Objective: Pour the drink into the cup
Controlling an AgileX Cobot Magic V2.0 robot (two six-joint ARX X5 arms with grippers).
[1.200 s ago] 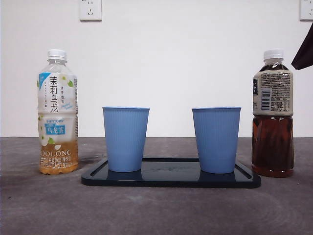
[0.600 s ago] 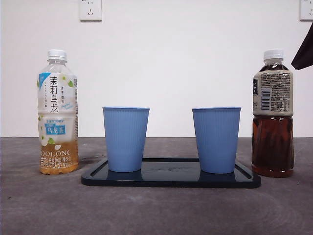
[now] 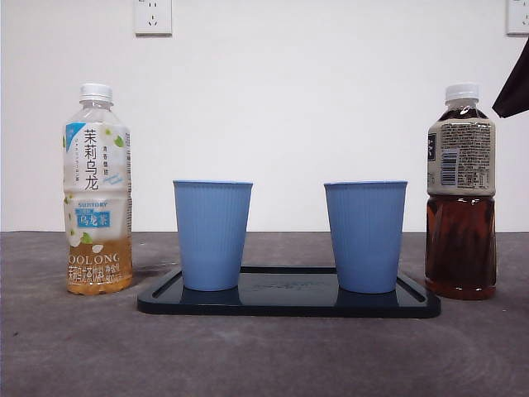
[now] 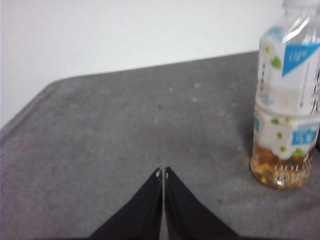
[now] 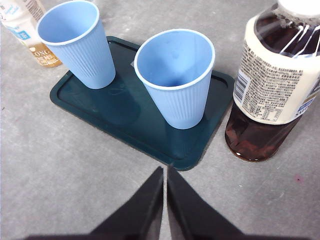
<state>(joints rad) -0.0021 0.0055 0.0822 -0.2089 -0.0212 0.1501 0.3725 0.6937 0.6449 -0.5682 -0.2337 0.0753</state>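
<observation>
White wall runs behind a grey worktop (image 3: 264,356), with a socket (image 3: 153,16) high up on it. On the worktop a dark tray (image 3: 289,303) lies flat and carries two blue cups, both upright and empty as far as the right wrist view shows. The left cup (image 3: 212,235) stands toward one end of the tray, the right cup (image 3: 365,236) toward the other, with a clear gap between them. Off the tray on the left side stands the oolong bottle (image 3: 97,190), capped in white, with pale amber tea only in its lowest part. Off the tray on the right stands the dark tea bottle (image 3: 460,192), also capped, its brown drink reaching up past the label. Both bottles are upright and near the tray but not touching it.

The left hand (image 4: 162,172) hangs over bare worktop with its jaws pressed together, holding nothing; the oolong bottle stands near it but apart. The right hand (image 5: 164,170) hovers high to the right of the tray, jaws also pressed together and empty, with the right cup and the dark tea bottle just ahead of it. From the front, only a black tip (image 3: 514,87) shows at the top right corner.
</observation>
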